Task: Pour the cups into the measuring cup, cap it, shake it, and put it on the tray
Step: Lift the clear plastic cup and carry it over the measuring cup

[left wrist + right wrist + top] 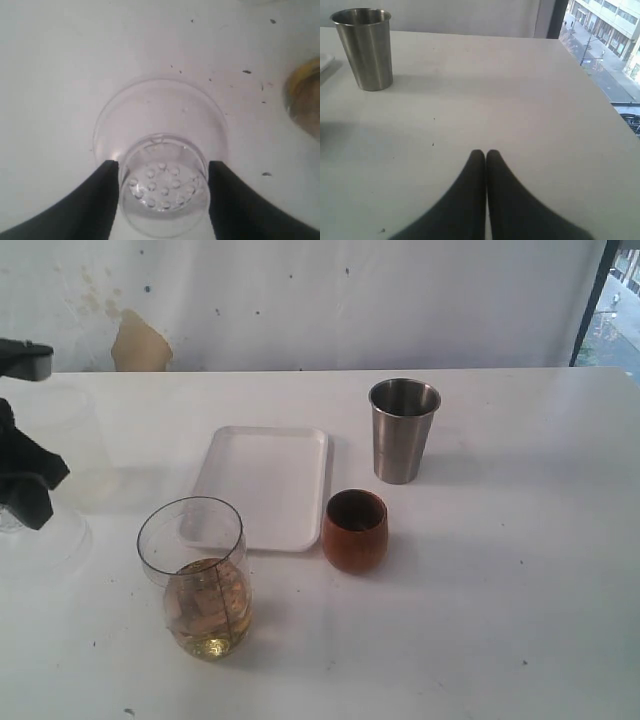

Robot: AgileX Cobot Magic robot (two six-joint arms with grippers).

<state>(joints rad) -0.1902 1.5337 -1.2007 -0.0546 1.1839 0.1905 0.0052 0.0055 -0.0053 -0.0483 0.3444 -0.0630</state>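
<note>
The white tray (262, 485) lies at the middle of a white table (500, 590). Taking the tray as the clock's centre, the steel tumbler (403, 430) stands at 2 o'clock, the wooden cup (354, 530) at 4 o'clock touching nothing, and the measuring cup (200, 580) at 7 o'clock, upright, uncapped and about half full of yellowish liquid.

The clear domed lid (160, 120) is held up off the table at 8 o'clock, by the left edge. The left gripper (164, 167) points straight down over it, and its black fingers appear to pinch the lid's raised, dimpled centre from both sides.

Capping looks like the step in hand. The thin, slick plastic probably wants a firm, centred pinch. Keep it level, then seat it squarely on the measuring cup's rim.

The right gripper (486, 152) hovers over bare table, jaws pressed together and empty, facing the tumbler.
</note>
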